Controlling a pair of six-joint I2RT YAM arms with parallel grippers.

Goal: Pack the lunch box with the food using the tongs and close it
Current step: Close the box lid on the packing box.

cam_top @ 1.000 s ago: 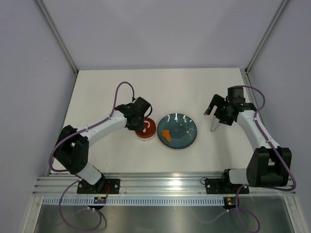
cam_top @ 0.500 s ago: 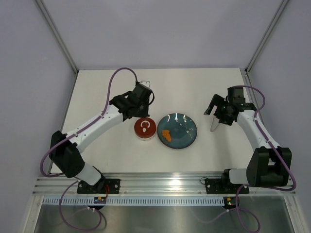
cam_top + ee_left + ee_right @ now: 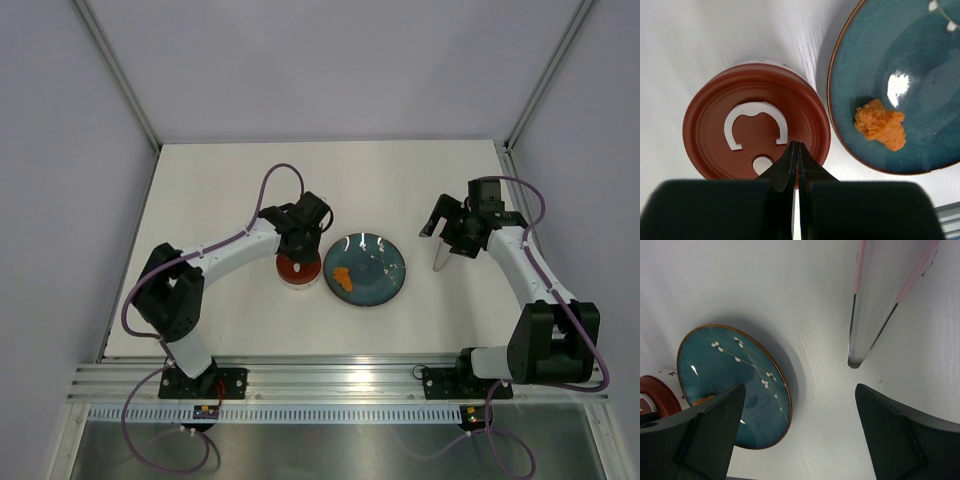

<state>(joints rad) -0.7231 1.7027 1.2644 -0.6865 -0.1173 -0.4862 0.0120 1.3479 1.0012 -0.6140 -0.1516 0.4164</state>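
**While one piece sits outside the covered box: risk notes**

Top external view:
- The left gripper [image 3: 298,257] is over the dark red round lid with a white loop [image 3: 298,273].
- That lid covers the small round lunch box, which stands on the white desk [image 3: 220,190] just beside the teal glazed round plate [image 3: 388,262].
- One small orange food piece [image 3: 341,277] lies on the plate's left part, not in the box.
- The right gripper [image 3: 449,238] hangs well to the right of the plate, above the slim pink-silver V-shaped tongs [image 3: 440,261].

Left wrist view:
- The left gripper's fingers are pressed together with nothing between them.
- Their tips are at the lid's near part, just below the loop. I cannot tell whether they touch the lid.
- A pale sliver of the box wall shows past the lid's far edge, so the lid may not be seated squarely.
- Risk: a push this far off-centre could tip the lid, or shove the box against the plate rim.

Right wrist view:
- The right gripper's fingers are spread wide and hold nothing.
- The tongs sit ahead of both fingers, apart from them, and look to be lying on the desk.
- Risk: the box gets sealed one piece short, which would mean lifting the lid again.
- Risk: the tongs are thin and springy. Jaws that catch one arm only would skid them across the smooth desk.
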